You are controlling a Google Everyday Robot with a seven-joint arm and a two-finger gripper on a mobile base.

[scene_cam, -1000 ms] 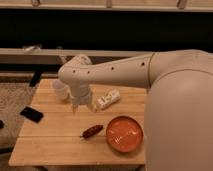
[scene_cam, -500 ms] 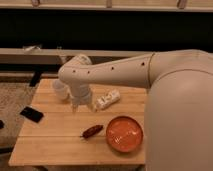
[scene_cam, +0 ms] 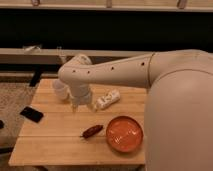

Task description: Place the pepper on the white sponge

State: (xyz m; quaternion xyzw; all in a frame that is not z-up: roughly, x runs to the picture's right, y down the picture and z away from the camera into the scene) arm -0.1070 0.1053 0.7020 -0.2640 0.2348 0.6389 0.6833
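Observation:
The dark red pepper (scene_cam: 92, 131) lies on the wooden table (scene_cam: 55, 142), just left of the orange-red bowl. The white sponge (scene_cam: 108, 99) lies further back, right of the arm's wrist. My gripper (scene_cam: 83, 106) hangs from the big white arm above the table, between the white cup and the sponge, a little behind the pepper. It holds nothing that I can see.
An orange-red bowl (scene_cam: 124, 133) sits at the front right of the table. A round white cup (scene_cam: 60, 90) stands at the back left, partly behind the arm. A black flat object (scene_cam: 32, 114) lies at the table's left edge. A pale bench runs behind.

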